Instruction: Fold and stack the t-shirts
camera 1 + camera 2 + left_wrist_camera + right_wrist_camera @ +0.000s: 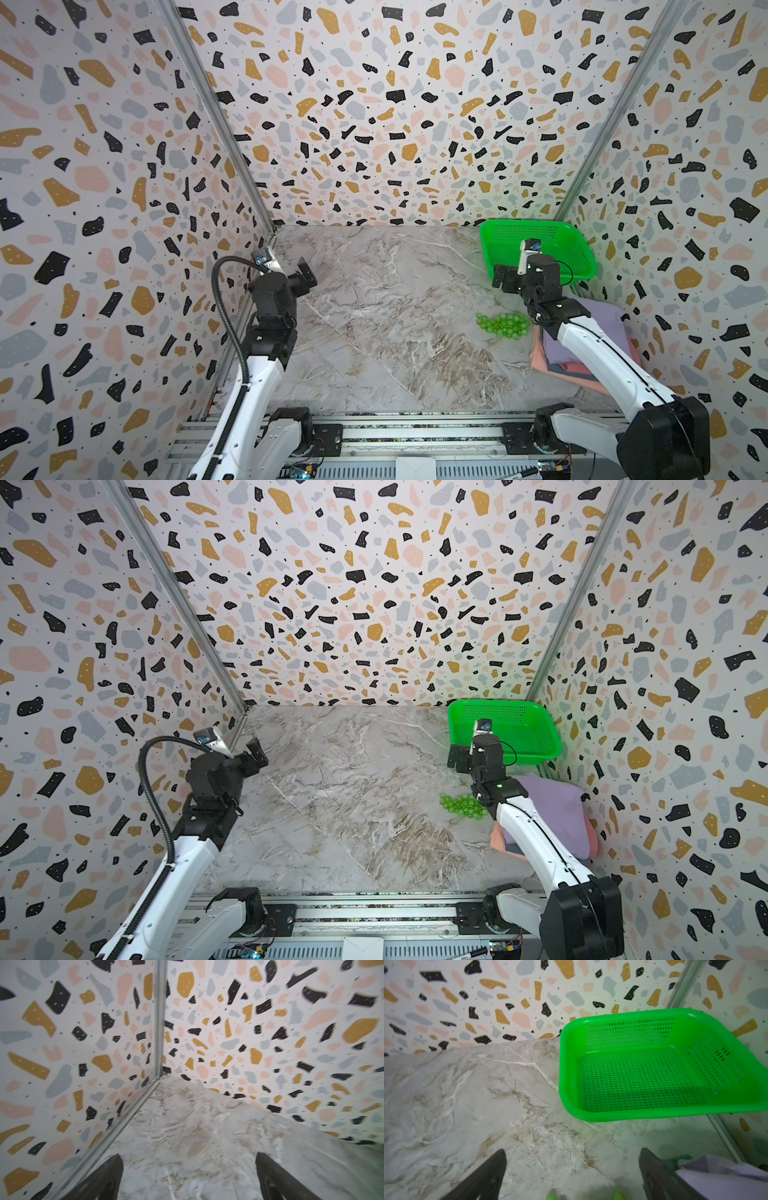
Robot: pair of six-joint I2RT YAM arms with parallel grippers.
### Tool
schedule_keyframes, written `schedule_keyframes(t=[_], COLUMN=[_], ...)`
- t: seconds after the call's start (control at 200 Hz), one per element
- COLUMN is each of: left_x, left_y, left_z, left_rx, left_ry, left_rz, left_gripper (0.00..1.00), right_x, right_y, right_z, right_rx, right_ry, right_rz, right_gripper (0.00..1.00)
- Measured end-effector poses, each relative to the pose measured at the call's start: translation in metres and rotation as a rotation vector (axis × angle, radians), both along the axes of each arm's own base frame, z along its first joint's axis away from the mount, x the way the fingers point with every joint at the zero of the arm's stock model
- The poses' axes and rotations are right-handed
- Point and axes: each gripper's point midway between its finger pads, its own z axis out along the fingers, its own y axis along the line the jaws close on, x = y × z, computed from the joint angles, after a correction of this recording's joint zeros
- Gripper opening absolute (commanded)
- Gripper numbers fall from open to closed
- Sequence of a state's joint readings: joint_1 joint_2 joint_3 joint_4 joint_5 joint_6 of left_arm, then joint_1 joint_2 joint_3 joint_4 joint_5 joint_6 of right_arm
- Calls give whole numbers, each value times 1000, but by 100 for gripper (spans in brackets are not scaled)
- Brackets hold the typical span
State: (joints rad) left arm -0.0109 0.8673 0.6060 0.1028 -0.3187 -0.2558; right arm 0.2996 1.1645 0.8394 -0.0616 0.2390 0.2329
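Piled against the right edge of the counter [395,316], toward its front right corner: the t-shirts [606,332], folded; lavender shirt [548,808] on top, pink layers [540,353] peeking out beneath; partly hidden behind the right arm, so hard to say how many layers or how square the pile. Raised near the left edge: left gripper [305,272], jaws wide apart, empty; raised just in front of the green basket [536,226] at the back right corner: right gripper [505,278], jaws likewise spread, nothing between them. Just beside the pile, toward the middle: a cluster of green balls [503,324]. No loose shirt anywhere on the open marble; judged the close of the stacking step, perhaps of the whole task. Next, if anything: look over the pile; square up stray edges without disturbing the balls; otherwise park both arms clear.
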Motion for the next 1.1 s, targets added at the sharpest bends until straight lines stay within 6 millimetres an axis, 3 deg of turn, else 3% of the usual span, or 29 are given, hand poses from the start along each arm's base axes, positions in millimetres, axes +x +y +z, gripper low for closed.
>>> schedule_keyframes(t=[0.145,0.235,0.456,0.636,0.766,0.966,1.101], left_x=[-21,-28,-15,-3,3,7,7], left_y=[13,18,26,22,18,16,15], left_z=[-82,-106,-120,-145,-151,-140,-139], left_rx=[73,92,107,137,153,160,167], left_ry=[89,105,41,60,51,7,2], left_rz=[59,87,140,108,81,69,66], left_gripper=[99,99,100,100,100,99,100], right_x=[-6,-9,-18,-17,-20,-26,-29], right_y=[15,12,0,-12,-25,-67,-93], right_z=[-10,-13,-15,-15,-19,-34,-63], right_rx=[-45,-53,-101,-141,-153,-121,-119], right_ry=[-43,-82,-152,-160,-169,-203,-193], right_rz=[38,34,7,-34,-42,-118,-174], right_gripper=[99,99,99,99,99,99,99])
